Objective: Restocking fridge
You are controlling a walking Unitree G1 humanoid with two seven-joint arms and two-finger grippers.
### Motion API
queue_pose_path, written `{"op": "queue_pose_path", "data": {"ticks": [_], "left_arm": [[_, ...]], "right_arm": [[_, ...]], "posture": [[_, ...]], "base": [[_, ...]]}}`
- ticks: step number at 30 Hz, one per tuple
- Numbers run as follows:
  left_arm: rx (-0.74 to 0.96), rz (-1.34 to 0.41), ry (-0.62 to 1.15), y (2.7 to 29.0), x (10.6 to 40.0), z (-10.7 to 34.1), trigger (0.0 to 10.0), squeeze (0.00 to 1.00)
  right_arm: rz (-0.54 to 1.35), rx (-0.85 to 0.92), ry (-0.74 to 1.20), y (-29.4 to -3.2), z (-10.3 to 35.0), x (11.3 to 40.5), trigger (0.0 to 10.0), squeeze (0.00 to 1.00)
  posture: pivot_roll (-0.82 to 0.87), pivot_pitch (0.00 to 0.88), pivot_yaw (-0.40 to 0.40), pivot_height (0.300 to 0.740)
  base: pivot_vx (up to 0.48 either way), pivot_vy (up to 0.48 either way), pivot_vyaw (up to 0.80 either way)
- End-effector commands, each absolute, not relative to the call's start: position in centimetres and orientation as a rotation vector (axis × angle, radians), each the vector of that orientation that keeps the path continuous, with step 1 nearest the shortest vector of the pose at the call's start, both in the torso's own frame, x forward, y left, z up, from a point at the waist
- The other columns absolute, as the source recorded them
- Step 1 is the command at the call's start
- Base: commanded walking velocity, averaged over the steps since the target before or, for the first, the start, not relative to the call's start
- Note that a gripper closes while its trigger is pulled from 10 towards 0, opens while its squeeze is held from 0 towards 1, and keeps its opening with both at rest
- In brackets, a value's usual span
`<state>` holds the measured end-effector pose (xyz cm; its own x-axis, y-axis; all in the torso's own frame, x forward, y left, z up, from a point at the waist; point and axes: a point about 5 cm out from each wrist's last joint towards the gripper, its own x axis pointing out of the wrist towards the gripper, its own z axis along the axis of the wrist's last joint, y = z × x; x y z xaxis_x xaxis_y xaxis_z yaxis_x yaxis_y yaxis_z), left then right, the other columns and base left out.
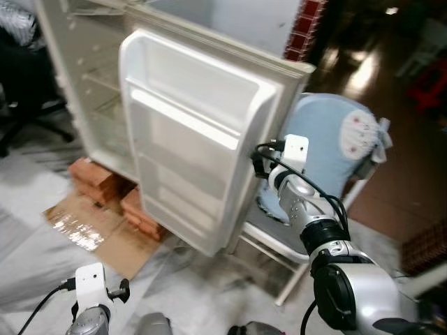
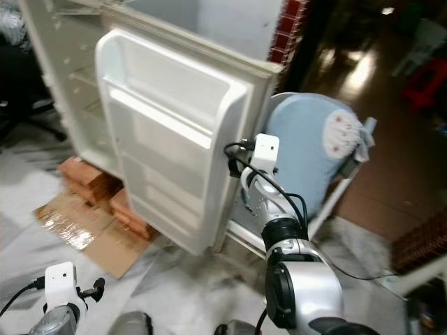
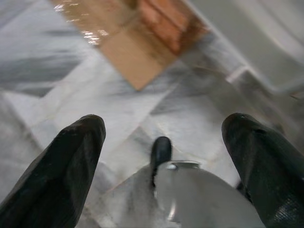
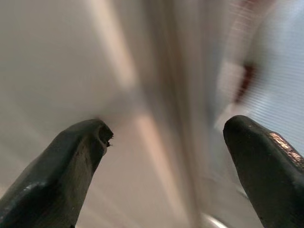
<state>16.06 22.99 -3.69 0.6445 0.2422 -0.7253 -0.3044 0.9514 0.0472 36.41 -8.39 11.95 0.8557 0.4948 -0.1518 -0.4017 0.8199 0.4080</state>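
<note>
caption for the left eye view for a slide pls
Right gripper, fingers open, reaches to the edge of the open white fridge door; left gripper hangs low over the marble floor.

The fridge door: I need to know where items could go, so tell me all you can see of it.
The fridge door is white, plastic-looking inside, and swung wide open, its inner face toward the camera. It carries moulded door shelves stacked top to bottom, all bare. Its free edge sits by the right gripper, whose open fingers face that edge; contact cannot be told.
</note>
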Motion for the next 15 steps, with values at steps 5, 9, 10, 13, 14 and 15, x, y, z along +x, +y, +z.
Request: {"op": "queue_pose_path", "data": {"ticks": [5,9,10,13,14,15], "left_arm": [[-0.096,0.291,0.807,22.6,16.4,-3.6,10.0,0.00],[-0.092,0.282,0.809,22.7,16.5,-3.6,10.0,0.00],[-0.091,0.281,0.809,22.7,16.5,-3.6,10.0,0.00],[-0.088,0.276,0.811,22.8,16.6,-3.6,10.0,0.00],[-0.088,0.276,0.811,22.8,16.6,-3.6,10.0,0.00],[-0.087,0.276,0.811,22.8,16.6,-3.6,10.0,0.00]], "right_arm": [[1.340,0.309,0.163,-9.0,15.0,29.3,10.0,0.00],[1.376,0.190,0.280,-12.4,13.0,28.4,10.0,0.00],[1.374,0.180,0.291,-12.6,12.8,28.4,10.0,0.00],[1.112,-0.175,0.413,-15.0,9.3,30.6,10.0,0.00],[1.081,-0.205,0.429,-15.3,9.1,30.7,10.0,0.00],[0.844,-0.359,0.475,-16.5,8.3,32.5,10.0,0.00]], "posture": [[0.14,0.001,-0.128,0.740],[0.13,0.000,-0.117,0.740],[0.13,0.000,-0.117,0.740],[0.13,0.003,-0.113,0.740],[0.13,0.003,-0.113,0.740],[0.13,0.003,-0.113,0.740]], "base": [[0.000,0.000,0.00],[0.000,0.000,0.00],[0.000,0.000,0.00],[0.000,0.000,0.00],[0.000,0.000,0.00],[0.000,0.000,0.00]]}}
